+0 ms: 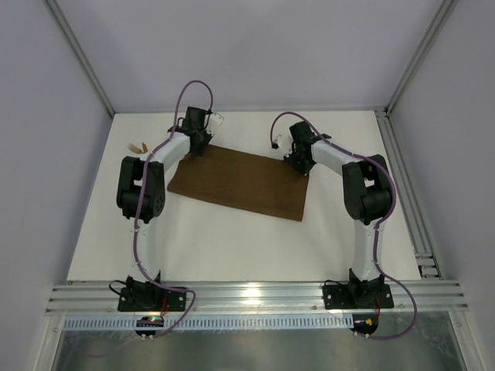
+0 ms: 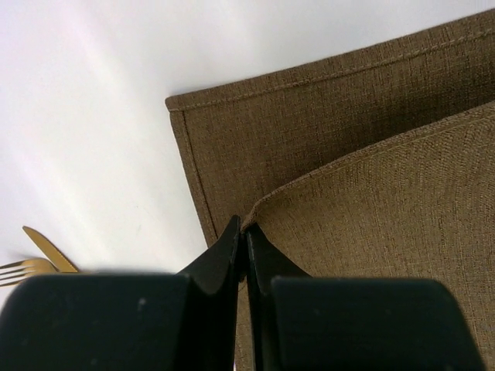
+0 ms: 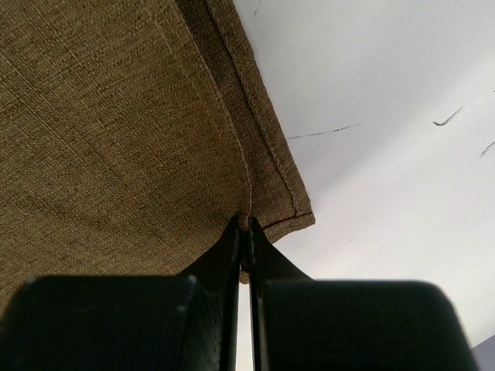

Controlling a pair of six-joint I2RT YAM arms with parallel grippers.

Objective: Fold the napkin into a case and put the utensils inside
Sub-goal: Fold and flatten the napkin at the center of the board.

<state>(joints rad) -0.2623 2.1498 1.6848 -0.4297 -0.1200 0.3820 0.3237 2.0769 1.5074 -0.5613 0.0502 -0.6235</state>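
brown napkin (image 1: 240, 182), gold utensils (image 2: 35, 261), white table (image 1: 232, 247)

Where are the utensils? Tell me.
In the top view, the utensils lie on the table at far left, just left of the left end effector and apart from the napkin.

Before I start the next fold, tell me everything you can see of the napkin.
The napkin is a dark-brown woven cloth with a stitched hem. It lies flat on the white table as a slanted oblong, doubled over: both wrist views show an upper layer over a hemmed lower one. The left pincer is shut on the upper layer's far-left corner, and the right pincer is shut on its far-right corner.
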